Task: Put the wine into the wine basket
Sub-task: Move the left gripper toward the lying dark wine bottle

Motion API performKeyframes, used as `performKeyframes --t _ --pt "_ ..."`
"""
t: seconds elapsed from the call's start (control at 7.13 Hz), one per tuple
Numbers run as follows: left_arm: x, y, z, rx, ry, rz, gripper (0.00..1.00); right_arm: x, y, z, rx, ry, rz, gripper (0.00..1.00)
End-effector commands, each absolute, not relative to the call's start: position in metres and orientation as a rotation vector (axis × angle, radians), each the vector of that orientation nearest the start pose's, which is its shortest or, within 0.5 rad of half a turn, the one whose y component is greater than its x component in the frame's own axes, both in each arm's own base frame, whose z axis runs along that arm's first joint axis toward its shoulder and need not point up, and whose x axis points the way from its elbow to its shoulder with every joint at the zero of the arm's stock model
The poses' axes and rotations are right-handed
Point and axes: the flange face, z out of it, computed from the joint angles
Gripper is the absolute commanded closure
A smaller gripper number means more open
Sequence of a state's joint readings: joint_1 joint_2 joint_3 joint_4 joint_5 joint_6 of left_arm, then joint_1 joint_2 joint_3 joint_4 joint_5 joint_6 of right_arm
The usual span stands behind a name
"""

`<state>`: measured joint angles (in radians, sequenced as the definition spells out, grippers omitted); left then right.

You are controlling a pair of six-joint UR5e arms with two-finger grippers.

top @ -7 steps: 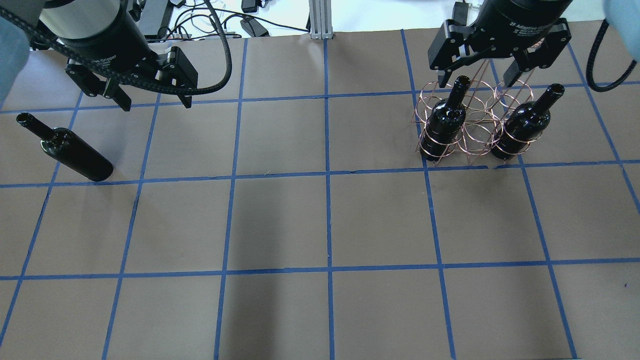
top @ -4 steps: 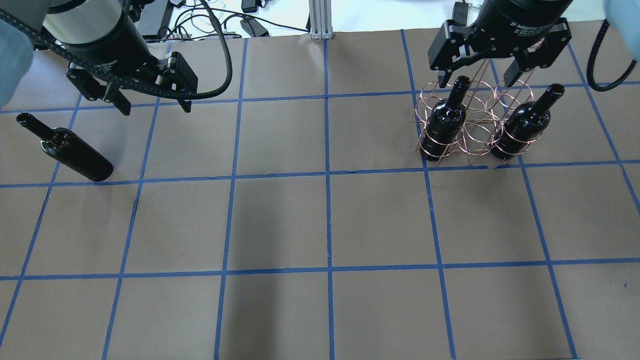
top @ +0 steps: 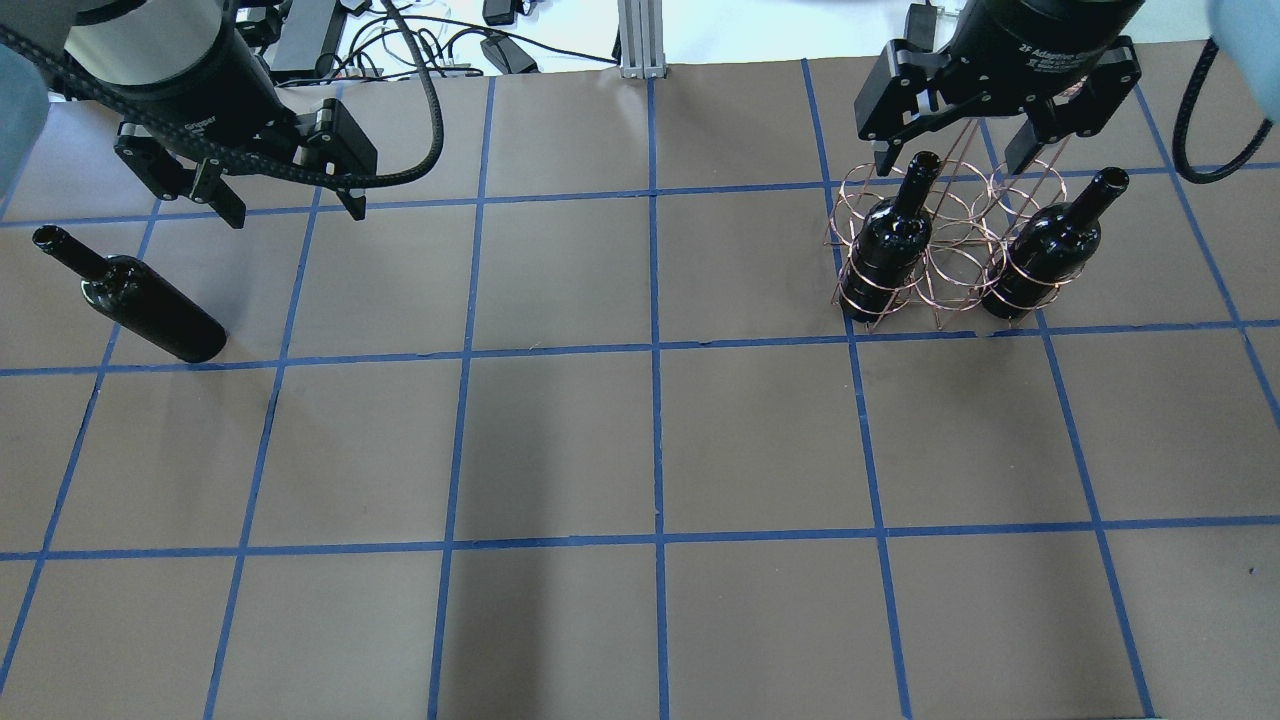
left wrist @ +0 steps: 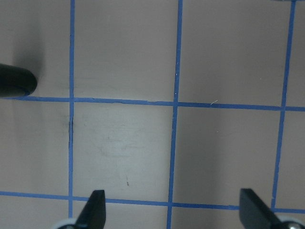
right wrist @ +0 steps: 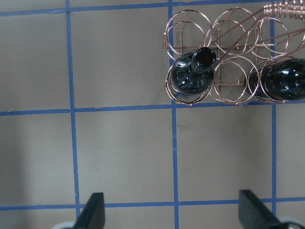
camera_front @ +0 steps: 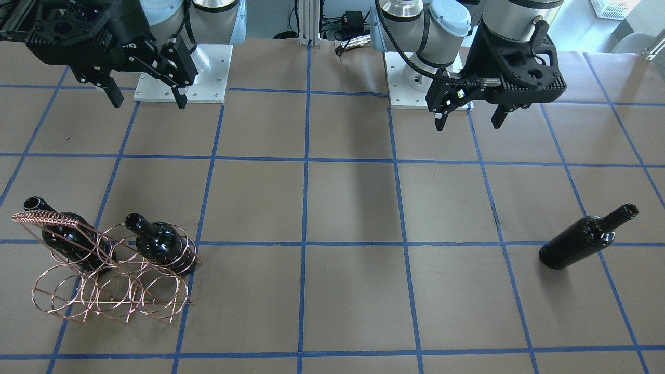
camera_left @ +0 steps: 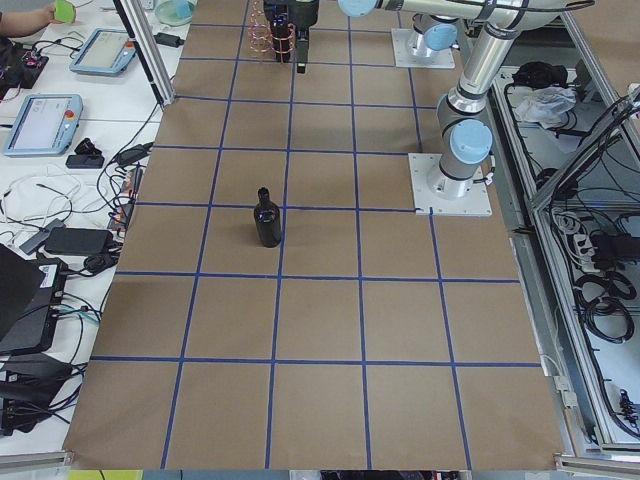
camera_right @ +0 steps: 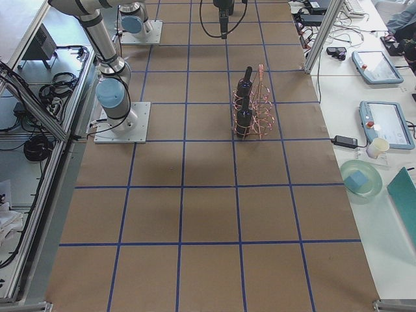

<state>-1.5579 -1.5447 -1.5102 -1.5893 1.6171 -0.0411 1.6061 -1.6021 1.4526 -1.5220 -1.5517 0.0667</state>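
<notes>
Early reach for the wine; no grasp yet. Standing upright on the counter, far left, well apart from the wine basket at the right. Left fingers: spread wide, empty, hovering near the wine, to its right, not over it. Right fingers: likewise wide apart, empty, high up beside the basket. Inside the basket, two look-alike bottles upright in the outer rings, the ring between them vacant. Next, by judgement: shifting the left fingers over the wine's body, lowering, closing across it, then carrying it right and lowering it upright into the vacant ring.
</notes>
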Motion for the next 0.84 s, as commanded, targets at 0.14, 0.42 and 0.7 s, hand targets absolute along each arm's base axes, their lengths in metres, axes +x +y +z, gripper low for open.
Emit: performKeyframes --t 0.14,0.42,0.7 --pt "-0.1141 -0.4893 0.5299 -0.09 3.103 -0.109 0.0 0.1526 -0.4789 0.5563 0.051 3.109 -0.153 0.0" --pt "-0.112 -0.4899 0.5307 -0.09 3.104 -0.112 0.0 0.1526 -0.479 0.5565 0.051 3.109 -0.155 0.0" --pt "-0.109 -0.4909 0.5324 -0.095 3.103 -0.118 0.0 0.1527 -0.479 0.5565 0.053 3.107 -0.155 0.0"
